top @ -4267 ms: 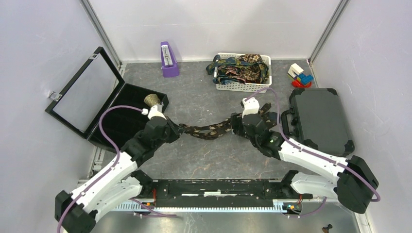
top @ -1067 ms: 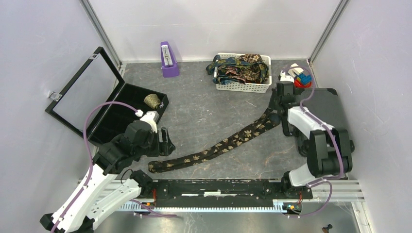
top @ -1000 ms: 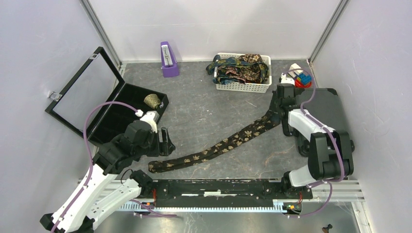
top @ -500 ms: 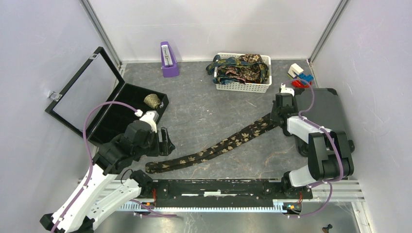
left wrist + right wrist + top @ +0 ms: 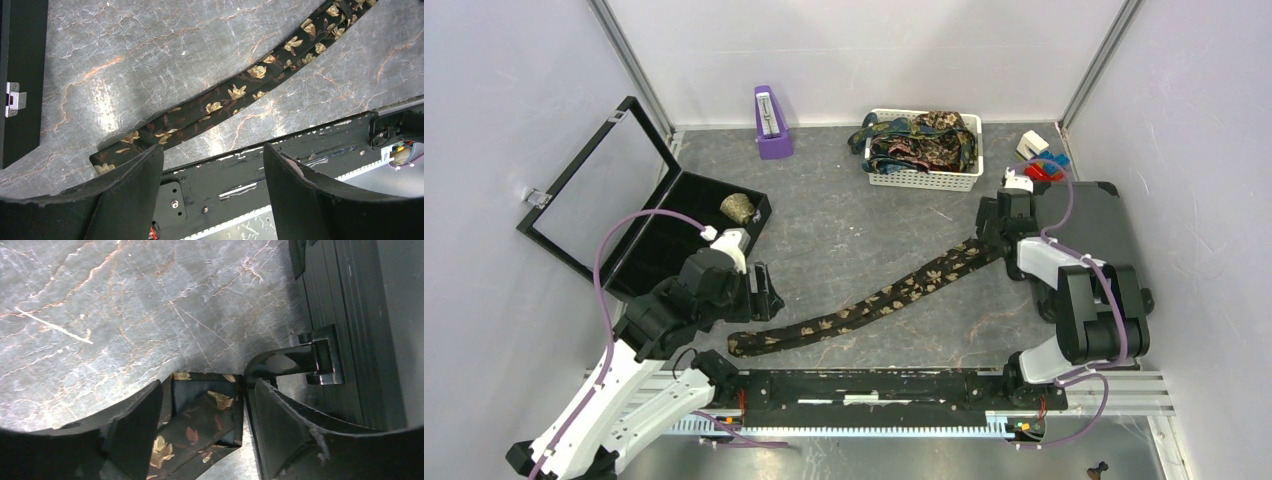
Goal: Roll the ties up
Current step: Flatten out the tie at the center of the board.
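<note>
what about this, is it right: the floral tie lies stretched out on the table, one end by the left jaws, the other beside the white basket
No. The tie has its other end beside the dark case, not the white basket, as the right wrist view shows. The rest holds: stretched out on the table, one end by the left jaws.

No text, label, brand, number or sign is legible on anything here.

- I see bright, even overhead light; glare patches streak the table [image 5: 107, 100].
- My right wrist's fingers [image 5: 100, 450] look dark, soft-focused.
</note>
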`<state>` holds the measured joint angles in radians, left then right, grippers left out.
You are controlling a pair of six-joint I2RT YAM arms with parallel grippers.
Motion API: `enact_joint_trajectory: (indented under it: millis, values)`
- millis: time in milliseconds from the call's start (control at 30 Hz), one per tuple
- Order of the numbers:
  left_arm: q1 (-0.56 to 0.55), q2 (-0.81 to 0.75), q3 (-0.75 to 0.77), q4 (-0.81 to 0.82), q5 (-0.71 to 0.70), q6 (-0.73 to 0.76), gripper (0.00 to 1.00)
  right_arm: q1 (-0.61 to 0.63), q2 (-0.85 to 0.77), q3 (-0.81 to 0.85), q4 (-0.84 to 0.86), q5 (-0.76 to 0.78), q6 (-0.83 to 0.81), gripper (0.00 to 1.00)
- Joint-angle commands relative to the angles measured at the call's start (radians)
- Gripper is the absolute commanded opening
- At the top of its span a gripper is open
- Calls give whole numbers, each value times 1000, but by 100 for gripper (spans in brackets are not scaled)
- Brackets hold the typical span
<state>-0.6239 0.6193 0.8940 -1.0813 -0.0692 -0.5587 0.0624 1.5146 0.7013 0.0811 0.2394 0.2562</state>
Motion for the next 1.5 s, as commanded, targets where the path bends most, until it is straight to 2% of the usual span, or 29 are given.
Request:
enact_joint_trajectory:
  millis: [0,167,267,367,600,800,933,1200,1400,1467]
  values:
    - [0,-9,3,33,0,26,79,-4,-67,43,4,-27,-4,81]
    - [0,-15,3,33,6,26,79,10,-183,25,-131,-17,138,90]
    - [0,-16,5,33,7,26,79,40,-247,-52,-155,-11,248,95]
    - [0,-25,4,35,10,27,79,67,-281,-121,-146,-8,324,96]
    - [0,-33,0,38,23,33,79,68,-314,-240,-51,-2,445,86]
    - [0,-35,0,38,27,36,79,65,-282,-275,6,25,475,84]
    - [0,-30,0,38,29,37,79,48,-260,-304,45,44,500,76]
    - [0,-14,-1,38,31,39,79,18,-203,-345,133,62,494,57]
    - [0,-5,-1,38,30,39,79,-8,-164,-380,206,22,477,54]
    - [-1,-3,-1,38,29,39,79,-10,-158,-391,231,9,471,50]
